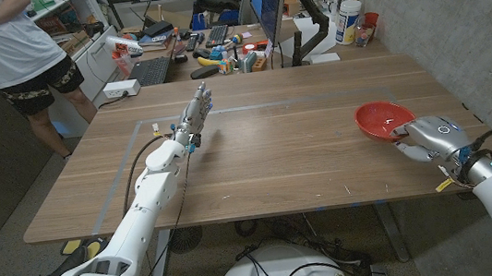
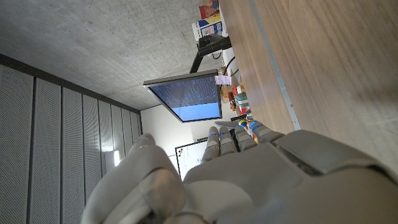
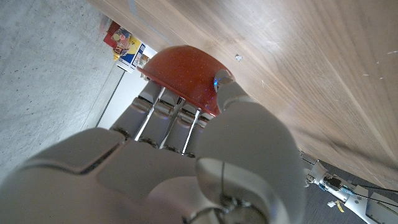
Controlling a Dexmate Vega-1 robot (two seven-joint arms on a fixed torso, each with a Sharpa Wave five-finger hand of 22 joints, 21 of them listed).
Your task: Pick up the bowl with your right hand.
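The table [image 1: 285, 152] is wood-grained, matt and smooth, with fine pale streaks along the grain in the right wrist view. The bowl [image 1: 383, 119] looks like red plastic, slightly glossy, its outside faintly speckled. The right hand [image 1: 434, 139] and left hand [image 1: 190, 118] have smooth light-grey plastic shells with a soft sheen. The wall [image 1: 455, 12] is rough bare concrete. The monitor [image 2: 185, 94] screen is glossy.
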